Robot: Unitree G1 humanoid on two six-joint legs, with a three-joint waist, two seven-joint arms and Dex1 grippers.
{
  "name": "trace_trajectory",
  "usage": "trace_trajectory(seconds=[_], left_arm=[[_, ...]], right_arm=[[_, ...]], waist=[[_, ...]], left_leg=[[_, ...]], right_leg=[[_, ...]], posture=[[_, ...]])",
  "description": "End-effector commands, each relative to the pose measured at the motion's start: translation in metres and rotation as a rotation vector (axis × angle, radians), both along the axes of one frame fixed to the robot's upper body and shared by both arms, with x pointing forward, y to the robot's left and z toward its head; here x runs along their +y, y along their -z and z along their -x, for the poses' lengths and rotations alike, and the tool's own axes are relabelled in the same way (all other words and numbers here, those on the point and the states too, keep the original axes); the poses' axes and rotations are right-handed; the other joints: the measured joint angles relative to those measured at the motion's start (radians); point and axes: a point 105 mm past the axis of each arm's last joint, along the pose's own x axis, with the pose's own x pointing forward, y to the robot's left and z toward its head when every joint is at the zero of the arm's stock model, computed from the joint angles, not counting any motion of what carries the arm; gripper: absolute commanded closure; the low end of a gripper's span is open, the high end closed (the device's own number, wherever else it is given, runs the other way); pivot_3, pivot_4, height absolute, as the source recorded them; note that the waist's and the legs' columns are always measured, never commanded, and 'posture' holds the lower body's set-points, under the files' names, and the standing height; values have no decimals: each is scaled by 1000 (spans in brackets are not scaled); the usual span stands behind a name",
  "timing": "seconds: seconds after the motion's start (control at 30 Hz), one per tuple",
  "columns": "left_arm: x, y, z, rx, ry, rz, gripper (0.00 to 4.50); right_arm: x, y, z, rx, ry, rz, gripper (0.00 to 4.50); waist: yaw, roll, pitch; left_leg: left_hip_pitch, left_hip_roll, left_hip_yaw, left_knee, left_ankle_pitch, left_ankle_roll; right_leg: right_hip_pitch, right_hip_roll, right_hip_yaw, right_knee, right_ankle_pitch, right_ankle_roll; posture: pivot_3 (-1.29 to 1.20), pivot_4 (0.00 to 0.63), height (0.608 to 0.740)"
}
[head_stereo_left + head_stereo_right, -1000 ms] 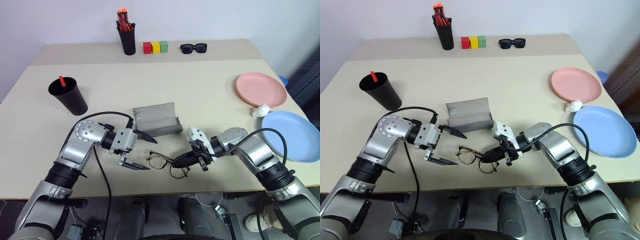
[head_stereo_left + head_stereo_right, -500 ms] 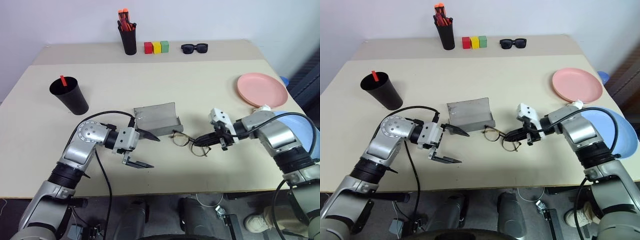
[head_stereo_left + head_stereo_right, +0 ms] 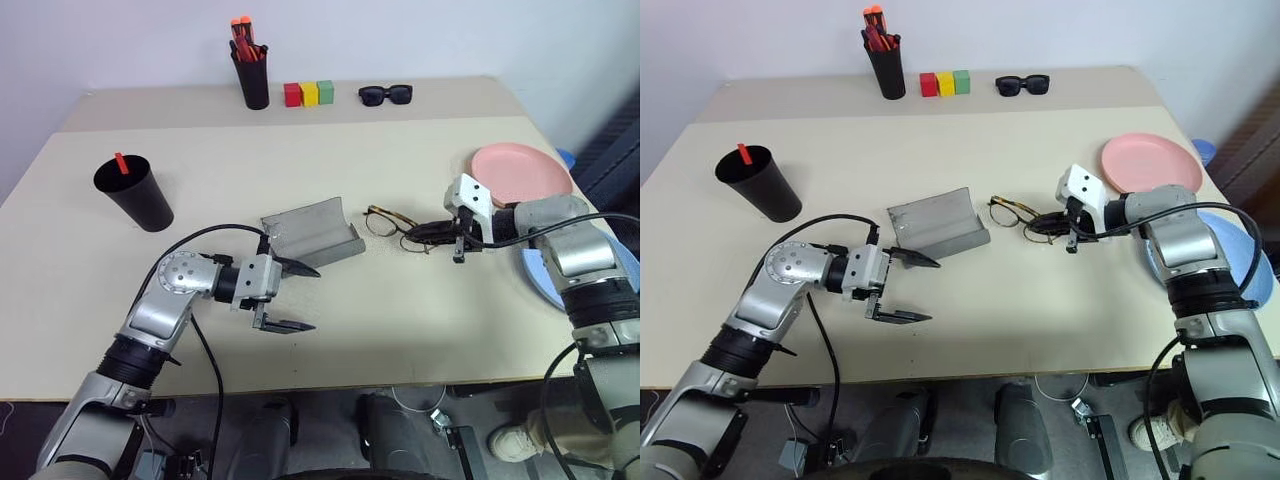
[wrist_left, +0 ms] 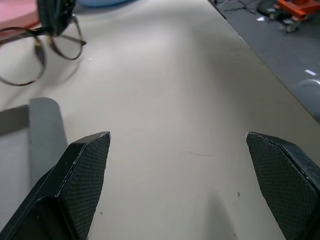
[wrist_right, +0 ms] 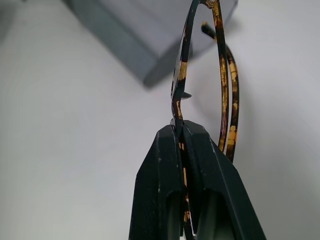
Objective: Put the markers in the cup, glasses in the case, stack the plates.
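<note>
My right gripper (image 3: 443, 233) is shut on the tortoiseshell glasses (image 3: 392, 222), holding them just above the table to the right of the open grey case (image 3: 310, 233). The right wrist view shows the fingers (image 5: 165, 190) pinched on the frame of the glasses (image 5: 221, 75). My left gripper (image 3: 312, 298) is open and empty in front of the case, its upper fingertip near the case's front edge. A red marker (image 3: 121, 161) stands in the black cup (image 3: 135, 195) at the left. The pink plate (image 3: 520, 172) lies at the right. The blue plate (image 3: 1252, 268) is partly behind my right arm.
At the back of the table stand a black pen cup (image 3: 253, 82) with orange-red pens, three coloured blocks (image 3: 308, 94) and black sunglasses (image 3: 386, 94). The table's right edge runs close past the plates.
My right gripper has carried the glasses from the table's front up and rightwards to beside the case. The left gripper stayed in place and turned a little; the case sits slightly more askew.
</note>
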Motion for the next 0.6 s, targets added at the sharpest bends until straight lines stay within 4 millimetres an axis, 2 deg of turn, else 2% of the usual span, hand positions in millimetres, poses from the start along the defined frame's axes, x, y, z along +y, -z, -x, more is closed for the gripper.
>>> trace_trajectory(seconds=[0.03,0.33,0.6], left_arm=[[2,-6,0,-30,-21,17,0],[7,-3,2,-42,-67,14,0],[12,-1,8,-49,-130,19,0]], right_arm=[[15,-34,-6,-134,-45,-43,4468],[58,-56,-4,-149,-241,-88,4468],[96,-43,1,-124,-451,-43,4468]], waist=[[0,0,0],[-3,1,1],[-4,1,1]], left_leg=[[0,0,0,0,0,0],[0,0,0,-1,0,0],[0,0,0,-1,0,0]], right_leg=[[0,0,0,0,0,0],[-1,0,1,0,0,0],[-2,0,1,0,0,0]], posture=[[0,150,740],[0,150,740],[0,150,740]])
